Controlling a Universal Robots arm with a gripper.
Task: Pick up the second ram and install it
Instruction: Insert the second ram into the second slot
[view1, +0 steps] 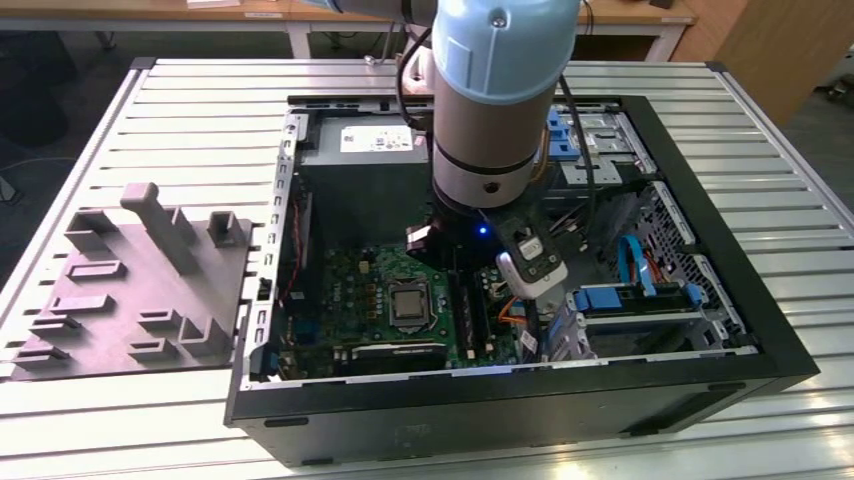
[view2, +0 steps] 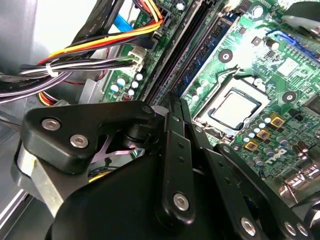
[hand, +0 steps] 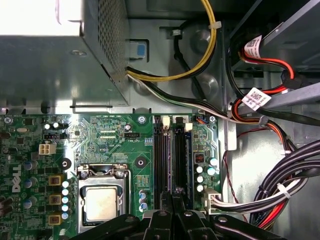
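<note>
Open computer case (view1: 467, 420): gripper (hand: 172, 196) at the memory slots (hand: 162, 160), fingers closed together.
The second ram (hand: 189, 160) stands seated in its slot on the motherboard (view1: 340, 290), at three o'clock of the processor (view1: 404, 303) in the exterior view.

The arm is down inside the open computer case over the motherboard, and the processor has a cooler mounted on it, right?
Not quite: the processor is bare, with no cooler on it, as the first wrist view shows. The arm is indeed down inside the open computer case over the motherboard.
</note>
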